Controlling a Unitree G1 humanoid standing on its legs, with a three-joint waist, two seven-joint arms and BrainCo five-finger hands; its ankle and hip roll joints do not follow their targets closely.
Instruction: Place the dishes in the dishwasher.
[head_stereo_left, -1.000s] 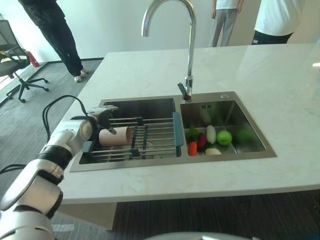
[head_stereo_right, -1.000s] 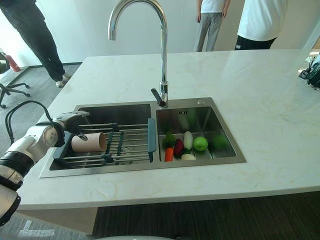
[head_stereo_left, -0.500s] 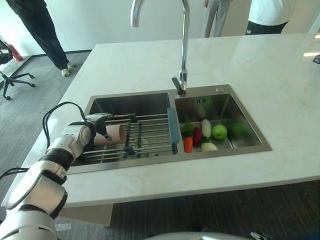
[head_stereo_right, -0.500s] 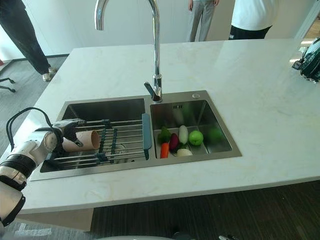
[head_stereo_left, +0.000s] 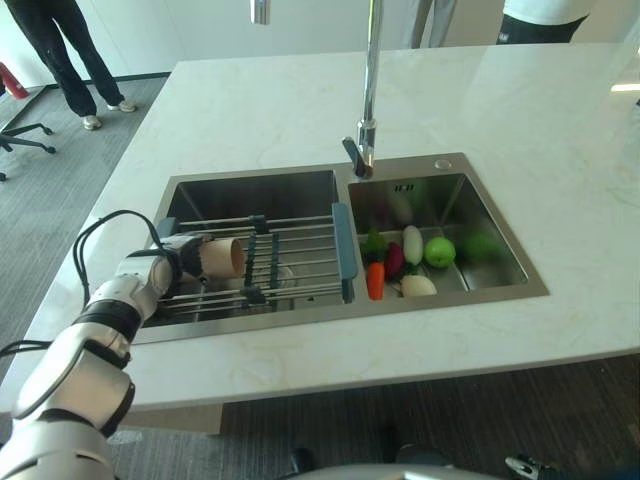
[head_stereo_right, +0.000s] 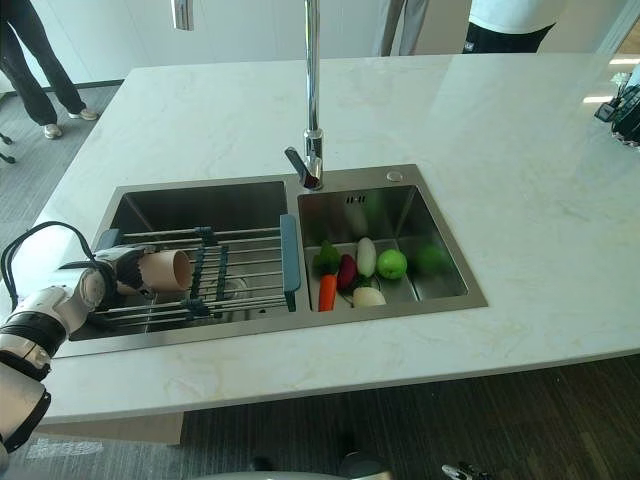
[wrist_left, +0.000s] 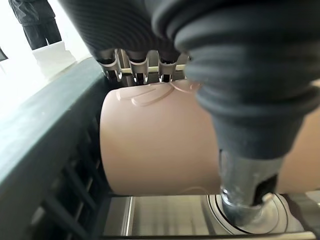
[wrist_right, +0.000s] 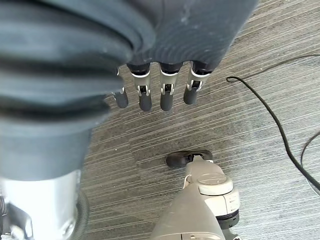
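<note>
A beige cup (head_stereo_left: 224, 257) lies on its side on the wire rack (head_stereo_left: 300, 262) over the left sink basin, mouth toward the faucet. My left hand (head_stereo_left: 172, 268) is at the cup's closed end. In the left wrist view the fingers (wrist_left: 136, 67) reach over the cup (wrist_left: 160, 145) and the thumb (wrist_left: 247, 190) stands on its near side, but the hand is not yet shut on it. My right hand (wrist_right: 165, 95) hangs over the grey carpet with relaxed fingers and nothing in it.
The tall faucet (head_stereo_left: 368, 100) rises between the two basins. The right basin holds a carrot (head_stereo_left: 375, 282), a green apple (head_stereo_left: 438, 251) and other vegetables. White countertop (head_stereo_left: 520, 120) surrounds the sink. A person's legs (head_stereo_left: 75, 60) stand at the far left.
The head camera has tilted, shifting the whole scene. My left hand came down from above the cup with straight fingers and is now open around its end; the cup stays on the rack.
</note>
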